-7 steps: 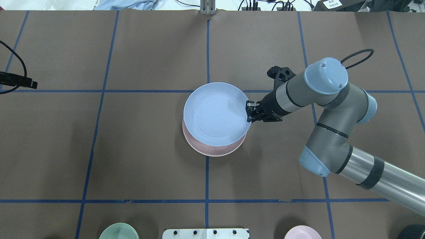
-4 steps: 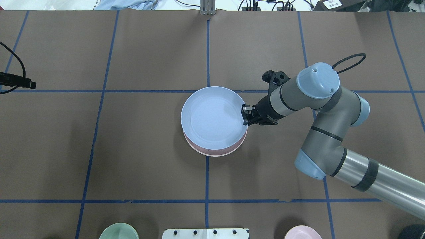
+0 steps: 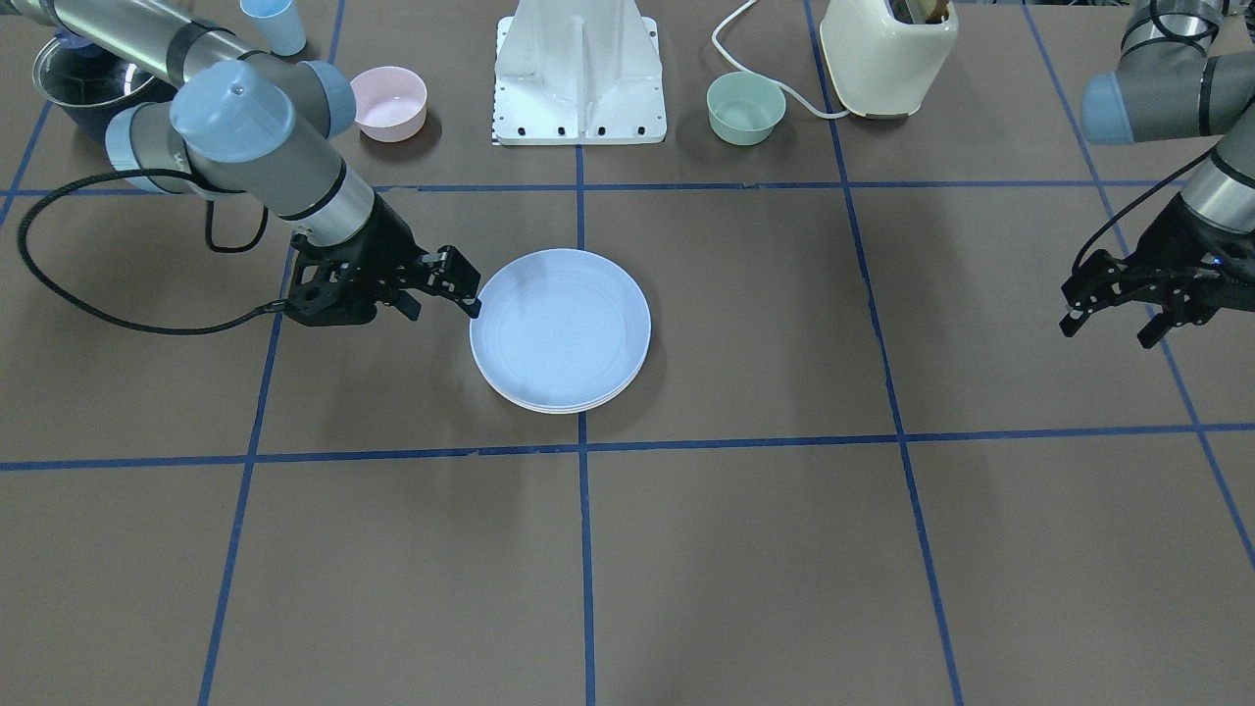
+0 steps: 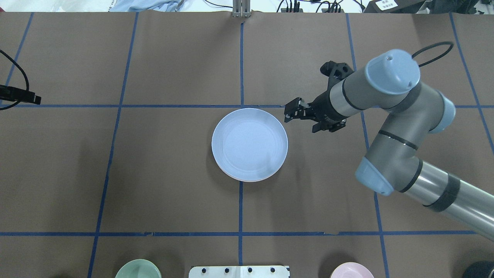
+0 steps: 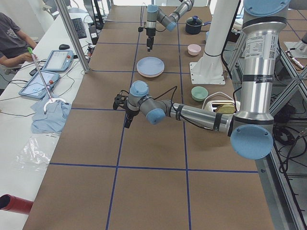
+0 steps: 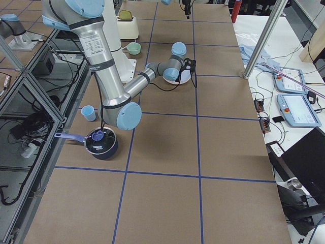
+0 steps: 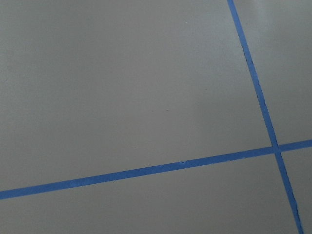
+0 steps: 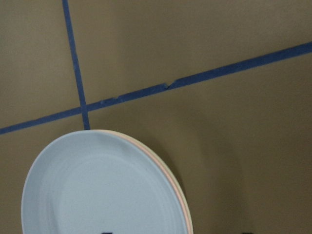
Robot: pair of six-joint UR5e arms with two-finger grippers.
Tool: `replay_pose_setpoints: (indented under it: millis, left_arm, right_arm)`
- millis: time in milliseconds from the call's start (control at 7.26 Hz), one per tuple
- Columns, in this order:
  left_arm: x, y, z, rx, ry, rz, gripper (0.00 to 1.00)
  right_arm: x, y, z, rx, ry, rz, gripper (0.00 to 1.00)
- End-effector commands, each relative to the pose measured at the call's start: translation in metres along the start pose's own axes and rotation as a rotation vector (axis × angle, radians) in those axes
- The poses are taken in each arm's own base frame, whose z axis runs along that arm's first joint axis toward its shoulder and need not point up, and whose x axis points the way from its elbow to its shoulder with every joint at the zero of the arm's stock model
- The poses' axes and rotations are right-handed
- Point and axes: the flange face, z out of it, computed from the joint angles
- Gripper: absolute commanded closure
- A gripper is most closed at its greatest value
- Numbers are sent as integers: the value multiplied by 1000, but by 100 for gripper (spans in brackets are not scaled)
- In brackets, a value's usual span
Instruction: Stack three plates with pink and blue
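Brown paper crossed by blue tape lines (image 4: 240,208) covers the table (image 4: 173,185). At its near edge, by the robot's white base plate (image 4: 239,271), sit 2 small bowls: a green bowl (image 4: 138,269) on the left and a pink bowl (image 4: 351,270) on the right.

Farther out, at the table's middle, the blue plate (image 4: 249,143) lies flat on top of the stack, straddling a tape line. Under it the pink plate (image 8: 186,209) shows only as a thin rim, nearly flush with the blue one (the right wrist view shows this edge best). Whether a 3rd plate lies at the bottom cannot be told for sure.

Just beyond the stack's right side hangs the right gripper (image 4: 291,111), its jaws parted and holding nothing, near the blue rim but apart from it in the overhead view.

Well off to the left, the left gripper (image 3: 1106,333) hovers over bare paper, jaws spread wide and empty.
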Motion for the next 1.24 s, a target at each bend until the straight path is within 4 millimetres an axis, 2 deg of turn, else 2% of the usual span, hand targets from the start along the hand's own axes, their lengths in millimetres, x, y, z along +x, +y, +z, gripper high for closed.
replay_pose_setpoints:
  millis: [0, 138, 275, 413, 551, 688, 826, 964, 1101]
  left_arm:
    - [-33, 5, -18, -2, 0, 116, 0]
    - [-63, 0, -30, -3, -23, 114, 0]
    - [-85, -6, -48, 10, -53, 113, 0]
    - [-109, -11, -64, 7, -96, 182, 0]
    - [-144, -15, -86, -18, -167, 276, 0]
    - [-152, -11, -88, -68, -170, 275, 0]
    - [-145, -17, -92, -53, -175, 273, 0]
    - [-143, -20, -94, -39, -175, 245, 0]
    - [-159, -1, -85, -69, -186, 224, 0]
  right_arm:
    - [33, -32, -60, 42, 138, -64, 0]
    - [67, -53, -76, 10, 226, -146, 0]
    - [105, -73, -88, -17, 308, -222, 0]
    - [153, -91, -102, -62, 385, -318, 0]
    - [196, -106, -121, -99, 435, -390, 0]
    - [252, -118, -152, -113, 457, -418, 0]
    - [300, -111, -166, -155, 402, -329, 0]
    - [312, -114, -178, -145, 394, -314, 0]
    - [345, -110, -191, -141, 406, -253, 0]
